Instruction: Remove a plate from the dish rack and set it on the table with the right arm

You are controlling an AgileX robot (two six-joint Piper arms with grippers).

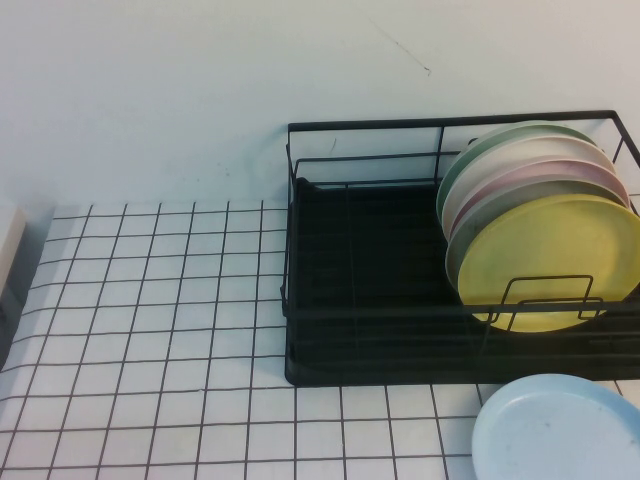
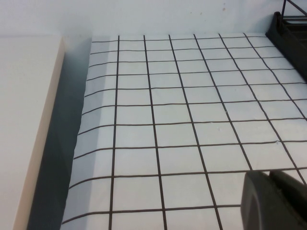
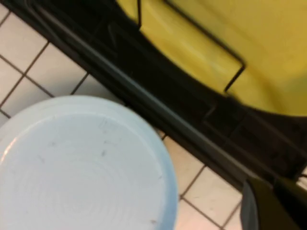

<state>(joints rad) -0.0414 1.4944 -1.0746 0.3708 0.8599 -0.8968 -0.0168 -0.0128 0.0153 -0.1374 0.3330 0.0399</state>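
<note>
The light blue plate [image 1: 560, 430] lies flat on the white gridded table [image 1: 150, 330], just in front of the black wire dish rack [image 1: 350, 300]. In the right wrist view the plate [image 3: 81, 167] lies beside the rack's base [image 3: 158, 100]. My right gripper [image 3: 273, 184] shows only there, above the table next to the plate and clear of it, fingers together and empty. My left gripper [image 2: 271, 178] shows only in the left wrist view, shut and empty over the bare table [image 2: 182, 96]. Neither gripper shows in the high view.
Several plates stand in the rack's right end, a yellow plate [image 1: 555, 260] in front, a pink plate [image 1: 570, 175] and pale ones behind. The rack's left half holds nothing. A beige block [image 2: 29, 120] lies beyond the table's left edge. A wall stands behind.
</note>
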